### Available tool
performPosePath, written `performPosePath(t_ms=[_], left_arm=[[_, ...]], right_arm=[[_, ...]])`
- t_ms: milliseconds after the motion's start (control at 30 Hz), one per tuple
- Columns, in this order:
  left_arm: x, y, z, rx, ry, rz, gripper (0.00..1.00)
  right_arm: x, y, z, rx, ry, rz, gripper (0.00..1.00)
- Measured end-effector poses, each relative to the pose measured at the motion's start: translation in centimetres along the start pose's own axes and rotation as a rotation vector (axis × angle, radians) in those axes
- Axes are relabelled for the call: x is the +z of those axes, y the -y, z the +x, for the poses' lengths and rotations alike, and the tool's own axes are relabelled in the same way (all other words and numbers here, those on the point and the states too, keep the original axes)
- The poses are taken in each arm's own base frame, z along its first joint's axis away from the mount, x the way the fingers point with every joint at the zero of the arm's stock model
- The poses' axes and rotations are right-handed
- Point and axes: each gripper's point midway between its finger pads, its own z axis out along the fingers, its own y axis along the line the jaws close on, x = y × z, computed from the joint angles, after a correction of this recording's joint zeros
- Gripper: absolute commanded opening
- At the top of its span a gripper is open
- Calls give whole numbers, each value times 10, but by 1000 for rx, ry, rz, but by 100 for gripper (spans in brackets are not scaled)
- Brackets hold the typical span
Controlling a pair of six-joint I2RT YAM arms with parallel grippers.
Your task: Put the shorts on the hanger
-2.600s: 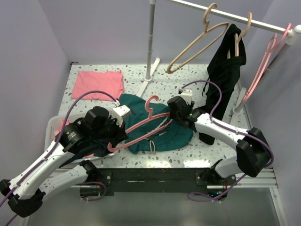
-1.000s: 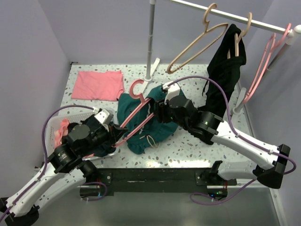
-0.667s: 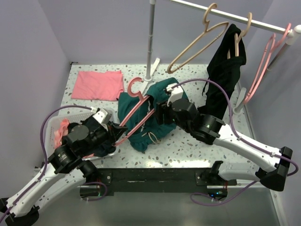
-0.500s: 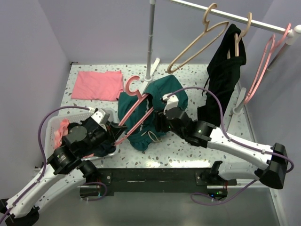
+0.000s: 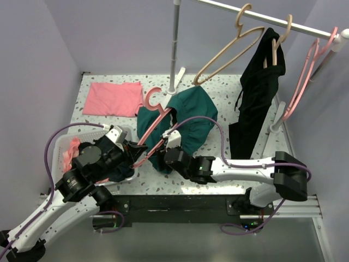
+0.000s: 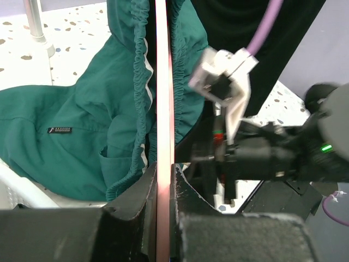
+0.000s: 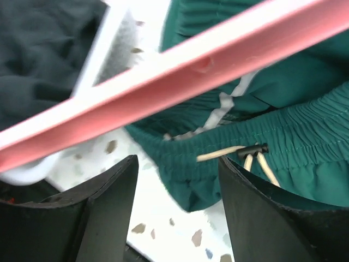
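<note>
Speckled table [image 5: 229, 150], basket [image 5: 87, 132] holding pink cloth [image 5: 67, 156], left claw [image 6: 162, 183] clamped on hanger [image 5: 158, 117], right claw [image 7: 175, 169] apart over shorts [image 5: 192, 115]

Plain lavender walls [image 5: 32, 82] close in around a white terrazzo table [image 5: 218, 90] flecked with grey and brown. Over its far right corner runs a metal clothes rail [image 5: 272, 19], with a pale upright pole [image 5: 175, 43] standing on the tabletop. Two tan hangers [image 5: 229, 52] hang from the rail, one carrying a black garment [image 5: 259, 87]. A pink cloth [image 5: 113, 99] lies flat at the far left. The light is soft and even.
</note>
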Motion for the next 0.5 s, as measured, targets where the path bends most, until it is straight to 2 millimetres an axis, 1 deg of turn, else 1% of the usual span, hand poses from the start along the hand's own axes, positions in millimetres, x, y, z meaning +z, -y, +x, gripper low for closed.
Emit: performPosePath(t_ms=[133, 167, 200, 233, 267, 333, 367, 400, 500], left_arm=[[0, -1, -1, -6, 5, -7, 0], [-1, -2, -1, -8, 9, -12, 0], [-1, -2, -2, -10, 11, -14, 0], [-1, -3, -2, -14, 14, -18, 0], [-1, -4, -3, -15, 17, -23, 0], [-1, -5, -4, -19, 21, -30, 0], [0, -5, -4, -22, 23, -32, 0], [0, -6, -5, -23, 26, -37, 0], [3, -9, -6, -31, 35, -57, 0]], right_arm=[[16, 13, 16, 6, -11, 92, 68], [19, 15, 19, 10, -10, 108, 66], [21, 17, 21, 15, -8, 125, 63], [23, 19, 21, 21, -2, 136, 57], [25, 19, 22, 28, 7, 139, 38], [29, 19, 22, 39, 25, 143, 21], [30, 19, 23, 45, 32, 142, 4], [30, 20, 24, 54, 39, 141, 0], [30, 22, 29, 56, 45, 140, 0]])
